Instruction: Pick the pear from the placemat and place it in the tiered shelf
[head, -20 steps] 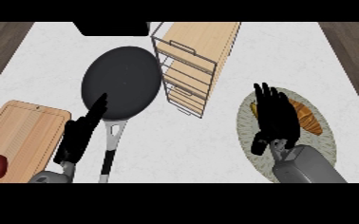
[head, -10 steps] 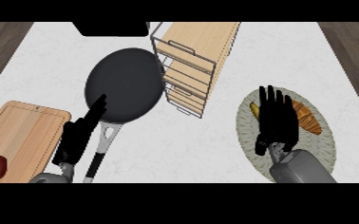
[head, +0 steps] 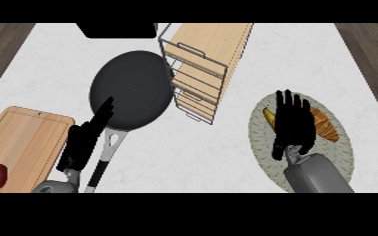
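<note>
A round pale placemat (head: 331, 152) lies at the right of the counter. My right hand (head: 293, 125) hovers over it, open with straight fingers pointing away from me. A yellow sliver of the pear (head: 270, 118) shows at the hand's left edge; the rest is hidden under the fingers. A brown croissant (head: 325, 125) peeks out on the hand's right. The wooden tiered shelf (head: 209, 62) with wire frames stands up and left of the mat. My left hand (head: 83, 139) rests open at the lower left, beside the pan handle.
A black frying pan (head: 131, 89) lies left of the shelf, its handle (head: 103, 160) pointing toward me. A wooden cutting board (head: 26, 147) sits at the far left with a red object (head: 3, 175) at its lower edge. A black block (head: 118, 29) sits at the back.
My right hand has drifted slightly right over the placemat, so the yellow edge of the pear shows more. The left hand has hardly moved.
</note>
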### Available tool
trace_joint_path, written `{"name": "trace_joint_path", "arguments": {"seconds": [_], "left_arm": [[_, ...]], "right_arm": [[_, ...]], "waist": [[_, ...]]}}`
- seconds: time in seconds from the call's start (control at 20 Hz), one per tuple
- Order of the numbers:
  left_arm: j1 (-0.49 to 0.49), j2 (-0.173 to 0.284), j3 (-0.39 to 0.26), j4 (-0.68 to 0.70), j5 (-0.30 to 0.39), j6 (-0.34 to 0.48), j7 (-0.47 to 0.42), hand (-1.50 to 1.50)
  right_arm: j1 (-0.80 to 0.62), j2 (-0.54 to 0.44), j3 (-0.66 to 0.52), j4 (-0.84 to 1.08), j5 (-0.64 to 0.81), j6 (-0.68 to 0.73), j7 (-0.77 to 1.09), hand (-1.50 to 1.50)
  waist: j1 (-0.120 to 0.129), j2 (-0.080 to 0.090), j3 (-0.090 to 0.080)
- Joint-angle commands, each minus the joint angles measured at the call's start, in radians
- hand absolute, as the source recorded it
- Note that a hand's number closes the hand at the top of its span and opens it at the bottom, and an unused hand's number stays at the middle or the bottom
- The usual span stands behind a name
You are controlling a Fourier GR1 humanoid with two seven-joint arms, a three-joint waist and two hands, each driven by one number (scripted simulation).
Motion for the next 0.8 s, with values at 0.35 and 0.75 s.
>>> {"name": "trace_joint_path", "arguments": {"seconds": [0.35, 0.75], "left_arm": [[0.029, -0.006, 0.086, -0.003, -0.023, -0.091, -0.029, 0.0], [-0.01, -0.006, 0.128, 0.084, -0.03, -0.116, -0.074, 0.0]], "right_arm": [[-0.002, 0.064, -0.076, 0.11, 0.096, -0.017, -0.103, -1.5], [-0.037, 0.031, -0.098, 0.269, 0.115, -0.115, -0.279, 1.5]], "waist": [[0.001, 0.0, 0.0], [0.001, 0.002, 0.0]]}}
